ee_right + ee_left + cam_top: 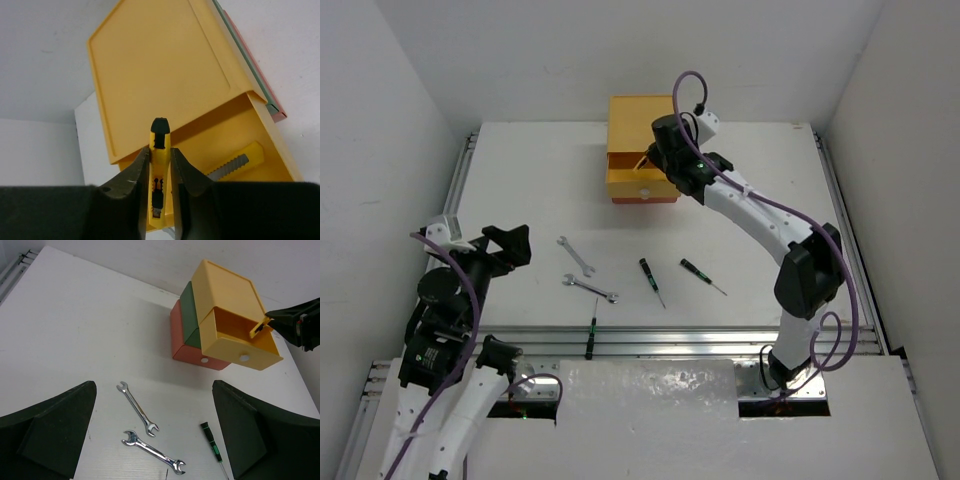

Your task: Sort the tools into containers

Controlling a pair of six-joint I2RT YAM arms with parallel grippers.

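The stacked chest (638,120) stands at the back with its yellow top drawer (240,342) pulled open; the green (189,307) and red (186,342) drawers are shut. My right gripper (160,167) is shut on a yellow-and-black tool (159,165) and holds it over the open drawer (642,180). Another yellow tool (234,163) lies in that drawer. Two silver wrenches (576,254) (590,288) and three black screwdrivers (651,280) (702,275) (591,328) lie on the table. My left gripper (510,246) is open and empty, left of the wrenches (137,408) (153,452).
White walls enclose the table (520,180) at the left, back and right. A metal rail (680,338) runs along the near edge, and the third screwdriver lies across it. A foil-like sheet (650,385) lies between the arm bases.
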